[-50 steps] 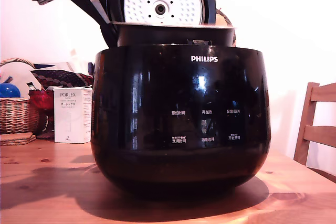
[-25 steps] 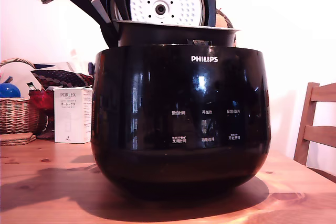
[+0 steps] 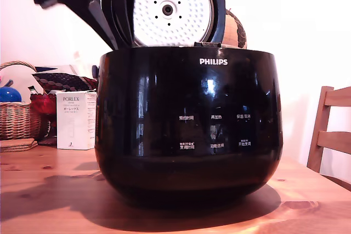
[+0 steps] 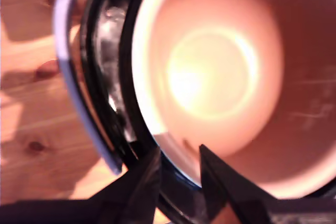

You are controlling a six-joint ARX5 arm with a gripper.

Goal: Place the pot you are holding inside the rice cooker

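Pot (image 4: 226,77) sunk inside rice cooker (image 3: 189,124), rim hidden below the cooker's top in the exterior view, pale inside facing up. Gripper (image 4: 178,169) narrowly parted, one finger either side of pot's rim. Lid (image 3: 173,6) upright behind; wooden table (image 3: 49,190) beneath.

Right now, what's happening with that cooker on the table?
The arm's pincer straddles the rim of the pot, one finger on each side. The pot sits down inside the open rice cooker; in the exterior view its rim no longer shows above the body, as it did a moment ago. The lid stands open. I cannot tell whether the pincer grips the rim.
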